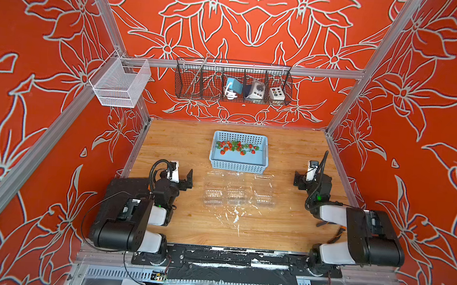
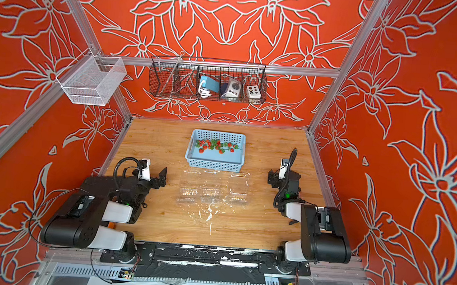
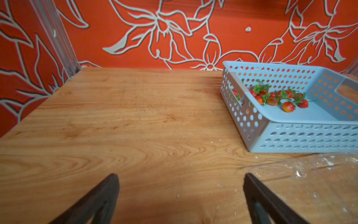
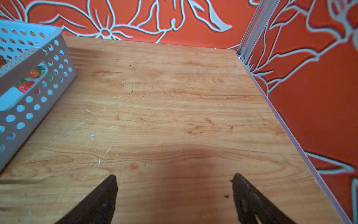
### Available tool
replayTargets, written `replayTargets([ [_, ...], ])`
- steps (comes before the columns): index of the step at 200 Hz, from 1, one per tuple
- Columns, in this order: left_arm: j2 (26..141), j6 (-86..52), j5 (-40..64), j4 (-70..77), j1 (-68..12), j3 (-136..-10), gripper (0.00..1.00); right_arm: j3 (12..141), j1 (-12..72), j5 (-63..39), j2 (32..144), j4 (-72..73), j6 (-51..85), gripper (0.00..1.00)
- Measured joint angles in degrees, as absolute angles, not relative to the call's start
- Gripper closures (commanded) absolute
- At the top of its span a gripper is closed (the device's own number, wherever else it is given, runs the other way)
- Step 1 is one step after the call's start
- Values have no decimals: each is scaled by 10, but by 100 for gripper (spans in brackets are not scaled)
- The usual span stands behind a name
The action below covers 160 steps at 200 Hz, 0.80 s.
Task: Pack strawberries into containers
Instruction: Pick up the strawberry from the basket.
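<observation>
Several red strawberries with green caps lie in a light blue perforated basket at the back middle of the table. Three clear containers sit in a row just in front of it, lids open toward the basket. My left gripper hovers open and empty to the left of the row. My right gripper hovers open and empty to its right. The left wrist view shows the strawberries and a container's edge.
The wooden table carries white flecks in front of the containers. A black wire basket with small devices hangs on the back rail, and a white mesh basket hangs on the left rail. Red patterned walls close three sides.
</observation>
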State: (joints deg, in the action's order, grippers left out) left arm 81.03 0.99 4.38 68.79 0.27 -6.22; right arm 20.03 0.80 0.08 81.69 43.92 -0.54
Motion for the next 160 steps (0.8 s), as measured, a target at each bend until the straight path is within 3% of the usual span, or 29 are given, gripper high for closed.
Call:
replayTargets([
  [160,810,10,41,686,3,-63,1,200,8,1,817,439,-5,3],
])
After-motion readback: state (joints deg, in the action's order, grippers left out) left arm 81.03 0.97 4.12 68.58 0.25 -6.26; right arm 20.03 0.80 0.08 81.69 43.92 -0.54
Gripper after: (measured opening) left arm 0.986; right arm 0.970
